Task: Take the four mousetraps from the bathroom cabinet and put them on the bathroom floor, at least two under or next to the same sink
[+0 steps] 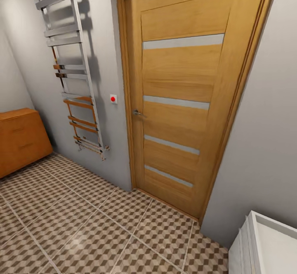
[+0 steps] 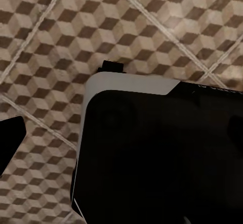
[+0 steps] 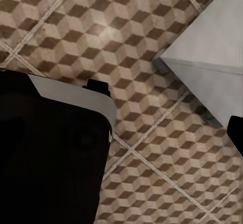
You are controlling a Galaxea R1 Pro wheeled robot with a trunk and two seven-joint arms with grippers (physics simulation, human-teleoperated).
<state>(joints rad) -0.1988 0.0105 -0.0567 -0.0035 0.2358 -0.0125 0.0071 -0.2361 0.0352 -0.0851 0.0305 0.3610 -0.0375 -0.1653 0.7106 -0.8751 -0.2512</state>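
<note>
One cabinet on the bathroom floor; both grippers' openness perhaps untellable.

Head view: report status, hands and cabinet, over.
Hands: state cannot be told from either wrist view. Cabinet at far left against the wall, drawers shut, no mousetraps seen. Patterned floor between robot and cabinet; closed wooden door straight ahead.

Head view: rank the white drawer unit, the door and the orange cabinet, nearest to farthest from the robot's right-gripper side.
1. White drawer unit, lower right corner.
2. Door, ahead, centre.
3. Cabinet, far left, against the wall.
</note>
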